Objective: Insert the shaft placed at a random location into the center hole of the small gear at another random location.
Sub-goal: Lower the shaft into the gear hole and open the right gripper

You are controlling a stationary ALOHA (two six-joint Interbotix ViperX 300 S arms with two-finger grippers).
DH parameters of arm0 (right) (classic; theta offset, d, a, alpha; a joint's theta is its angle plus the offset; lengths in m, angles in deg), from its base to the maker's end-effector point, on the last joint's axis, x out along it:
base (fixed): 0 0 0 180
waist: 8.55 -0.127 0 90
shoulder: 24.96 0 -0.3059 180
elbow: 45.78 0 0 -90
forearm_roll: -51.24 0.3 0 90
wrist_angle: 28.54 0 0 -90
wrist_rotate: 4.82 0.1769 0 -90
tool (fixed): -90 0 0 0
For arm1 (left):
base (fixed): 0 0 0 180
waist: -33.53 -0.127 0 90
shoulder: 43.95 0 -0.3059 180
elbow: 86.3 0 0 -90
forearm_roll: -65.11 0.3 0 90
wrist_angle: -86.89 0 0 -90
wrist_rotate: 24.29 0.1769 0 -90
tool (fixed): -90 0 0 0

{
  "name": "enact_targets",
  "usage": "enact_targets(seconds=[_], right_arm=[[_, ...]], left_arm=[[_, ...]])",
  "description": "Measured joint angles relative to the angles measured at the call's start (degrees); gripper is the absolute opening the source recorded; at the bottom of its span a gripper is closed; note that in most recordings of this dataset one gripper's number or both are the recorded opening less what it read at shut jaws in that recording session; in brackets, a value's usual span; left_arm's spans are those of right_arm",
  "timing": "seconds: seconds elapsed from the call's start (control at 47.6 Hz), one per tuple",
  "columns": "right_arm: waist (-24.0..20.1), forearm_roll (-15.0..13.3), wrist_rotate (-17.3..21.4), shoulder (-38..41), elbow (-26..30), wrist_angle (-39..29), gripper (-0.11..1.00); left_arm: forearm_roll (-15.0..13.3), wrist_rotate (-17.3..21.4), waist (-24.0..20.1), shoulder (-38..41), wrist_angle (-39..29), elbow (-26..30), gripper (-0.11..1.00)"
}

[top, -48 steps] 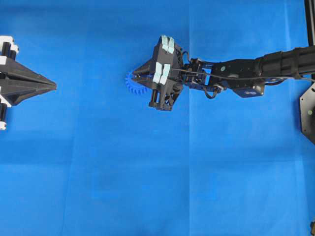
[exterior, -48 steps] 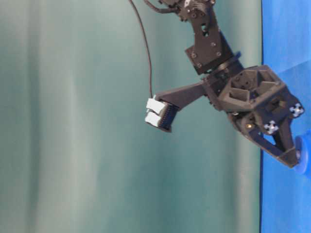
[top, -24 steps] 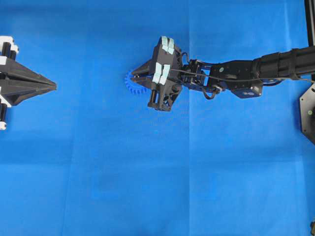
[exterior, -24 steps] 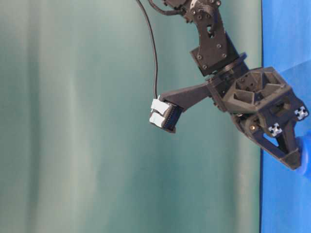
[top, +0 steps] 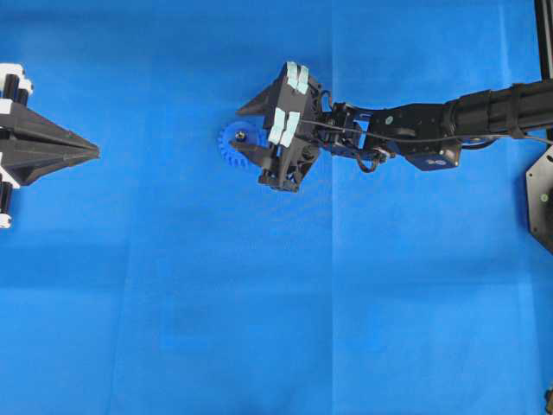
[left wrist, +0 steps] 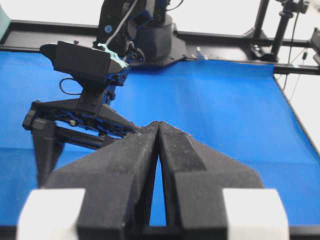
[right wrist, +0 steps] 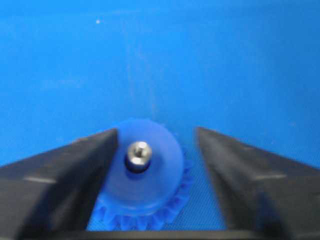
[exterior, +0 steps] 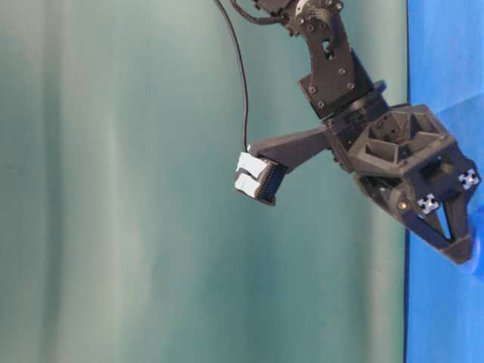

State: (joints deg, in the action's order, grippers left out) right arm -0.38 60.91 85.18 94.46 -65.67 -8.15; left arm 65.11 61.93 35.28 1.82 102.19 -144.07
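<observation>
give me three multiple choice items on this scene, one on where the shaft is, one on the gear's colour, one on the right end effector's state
1. Where is the shaft?
A. flat on the cloth, away from the gear
B. standing in the center hole of the small gear
C. held in the left end effector

2. What colour is the small gear?
A. blue
B. red
C. white

3. How does the right end effector stand?
A. shut on the shaft
B. shut on the small gear
C. open, a finger on each side of the small gear

Key: 1 B, the right wrist view shows the pin's shiny end rising from the hub; 2 A, it nearly matches the blue cloth; 3 C, gaps show between both fingers and the shaft.
</observation>
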Motion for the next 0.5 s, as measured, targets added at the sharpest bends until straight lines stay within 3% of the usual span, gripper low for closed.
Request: enact_targets(seconds=[0.063, 0.231, 0.504], right_arm=[[-0.1, -0.1, -0.1, -0.1, 0.0, 0.0, 0.88], [-0.1, -0.1, -0.3, -0.6, -0.1, 0.1, 0.82], [-0.2, -0.2, -0.9, -5.4, -0.7, -0.3, 0.82]], left_arm=[[0.0, 0.0, 0.0, 0.0, 0.0, 0.0, 0.00], [0.0, 0.1, 0.0, 0.0, 0.0, 0.0, 0.00], [0.0, 0.1, 0.0, 0.0, -0.1, 0.0, 0.00]])
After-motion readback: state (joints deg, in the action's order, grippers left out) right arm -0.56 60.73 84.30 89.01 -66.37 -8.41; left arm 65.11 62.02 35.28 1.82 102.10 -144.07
